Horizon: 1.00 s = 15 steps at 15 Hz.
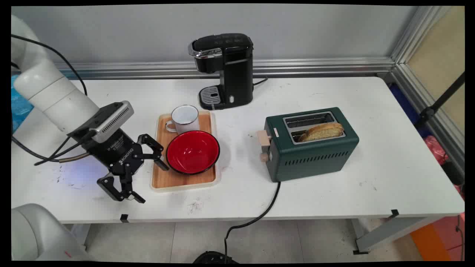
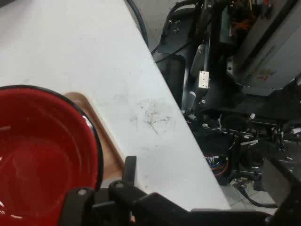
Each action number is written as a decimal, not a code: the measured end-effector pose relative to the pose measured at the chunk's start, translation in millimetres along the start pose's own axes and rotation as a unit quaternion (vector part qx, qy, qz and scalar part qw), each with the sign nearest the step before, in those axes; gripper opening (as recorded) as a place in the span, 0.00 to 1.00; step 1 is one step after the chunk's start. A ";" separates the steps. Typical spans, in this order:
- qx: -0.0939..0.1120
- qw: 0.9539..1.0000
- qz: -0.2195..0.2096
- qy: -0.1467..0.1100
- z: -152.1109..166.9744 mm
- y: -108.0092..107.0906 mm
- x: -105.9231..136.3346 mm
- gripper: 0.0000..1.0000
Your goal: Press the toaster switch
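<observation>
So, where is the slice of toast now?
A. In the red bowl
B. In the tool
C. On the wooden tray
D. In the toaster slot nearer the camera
D: the toast leans out of the green toaster's nearer slot; the farther slot looks empty.

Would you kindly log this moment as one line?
claw: open | beside tray | red bowl, mug on tray | holding nothing

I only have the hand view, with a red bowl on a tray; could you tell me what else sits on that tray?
Observer: A white mug stands behind the bowl, on the tray.
Operator: Is the claw open?
Observer: Yes, the claw is open, at the tray's edge near the bowl.
Operator: Anything further along the table?
Observer: A green toaster with bread in one slot.
</observation>
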 end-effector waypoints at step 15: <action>0.056 0.984 -0.166 0.036 -58.3 -54.7 55.2 1.00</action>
